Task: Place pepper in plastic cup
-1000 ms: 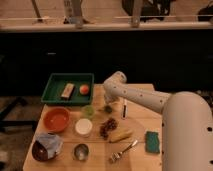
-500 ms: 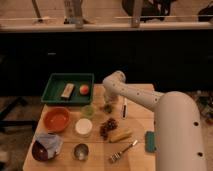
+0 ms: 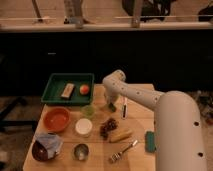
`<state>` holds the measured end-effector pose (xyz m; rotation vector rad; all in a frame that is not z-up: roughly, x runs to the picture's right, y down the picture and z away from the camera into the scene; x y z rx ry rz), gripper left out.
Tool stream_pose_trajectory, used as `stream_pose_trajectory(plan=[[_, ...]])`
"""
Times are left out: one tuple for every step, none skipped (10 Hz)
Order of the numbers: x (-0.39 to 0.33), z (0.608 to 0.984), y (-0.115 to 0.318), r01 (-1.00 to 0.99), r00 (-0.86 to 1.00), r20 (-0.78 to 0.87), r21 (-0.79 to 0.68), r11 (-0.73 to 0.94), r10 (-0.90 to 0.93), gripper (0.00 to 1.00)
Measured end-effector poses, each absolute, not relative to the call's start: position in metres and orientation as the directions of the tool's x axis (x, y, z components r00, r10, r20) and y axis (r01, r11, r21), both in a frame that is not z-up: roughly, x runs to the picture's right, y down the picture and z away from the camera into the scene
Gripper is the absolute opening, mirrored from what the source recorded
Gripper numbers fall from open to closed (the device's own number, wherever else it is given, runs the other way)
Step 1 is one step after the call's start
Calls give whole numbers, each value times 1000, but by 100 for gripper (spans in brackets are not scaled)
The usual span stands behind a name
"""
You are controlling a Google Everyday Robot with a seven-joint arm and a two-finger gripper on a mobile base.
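I am a white robot arm [image 3: 150,100] reaching in from the right over a wooden worktop [image 3: 137,122] in a dim room. My gripper [image 3: 112,105] points down near the middle of the worktop, just to the right of the tray's right end. My jaws are drawn together on the pepper [image 3: 114,108], which shows as a small dark green shape at their tip, low against the wood.

The plastic cup [image 3: 88,110], small and translucent light green, stands upright just to the left of my gripper, close to it but not touching. The pepper is outside the cup.

Behind the cup, along the far left of the worktop, lies a green tray [image 3: 70,76]. It holds a tan block [image 3: 68,90] and, beside that, a round orange fruit [image 3: 84,89].

An orange bowl [image 3: 55,120] sits left of the cup. In front of the cup stands a white cylindrical container [image 3: 83,127]. To its right lies a dark bunch of grapes [image 3: 108,127], and just beside the grapes a yellow piece of corn [image 3: 121,135].

A thin white stick-like object [image 3: 124,107] lies just right of my gripper; I cannot tell what it is.

Along the near edge, from left to right, are a dark bowl holding a pale blue-white bag [image 3: 46,146], a shiny metal cup [image 3: 80,151], a fork [image 3: 123,151] lying at an angle, and a green sponge [image 3: 150,141] partly behind my arm's wide base.
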<state>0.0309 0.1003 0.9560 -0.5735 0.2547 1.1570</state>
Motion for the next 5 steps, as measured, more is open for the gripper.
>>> stream_pose_trajectory(plan=[[31,956,100,-914,394,-474,-295,280,787,0],[30,955,101,-912,397,-473,-296,283,786,0],[28,949,104,-907,410,-474,-299,296,779,0],[20,933,103,-897,430,-455,-312,313,780,0],[19,920,100,-892,440,-438,-314,325,784,0]])
